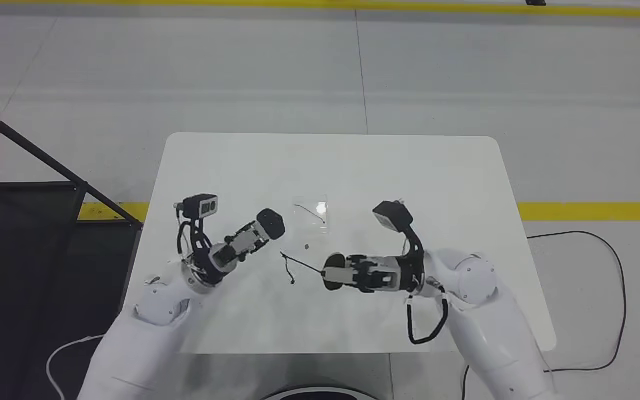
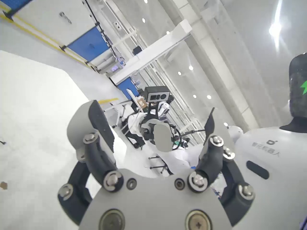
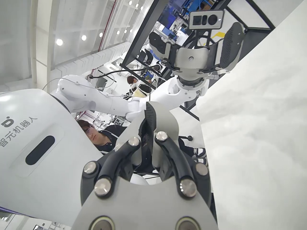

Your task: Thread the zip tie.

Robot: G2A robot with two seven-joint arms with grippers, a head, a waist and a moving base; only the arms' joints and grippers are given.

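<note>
I am looking down on a white table (image 1: 400, 165) with both of my arms bent in over its near half, their grippers facing each other and apart. The left gripper (image 1: 269, 223) is over the table on my left. Its jaws are spread wide with nothing between them, and in its wrist view the dark pads (image 2: 102, 123) stand far apart.

The right gripper (image 3: 149, 111) is nearer to me, by the table's middle. Its jaws are pressed together on one end of a black zip tie (image 1: 300, 264). The tie sticks out as a thin, slightly bent strand pointing toward the left gripper. Its free end lies between the two grippers and does not touch the left one. I cannot tell whether the held end is the head or the tail.

Farther from me, a small, clear plastic square with a thin dark strand on it lies flat on the table. A tiny brown speck (image 1: 306, 244) sits between the plastic square and the black tie.

I judge the task to be at an early stage. The black tie is picked up and held out, but it forms no loop and nothing is threaded. As I read it, the left gripper has yet to take the free end, bend it round and feed the tail through the head.
</note>
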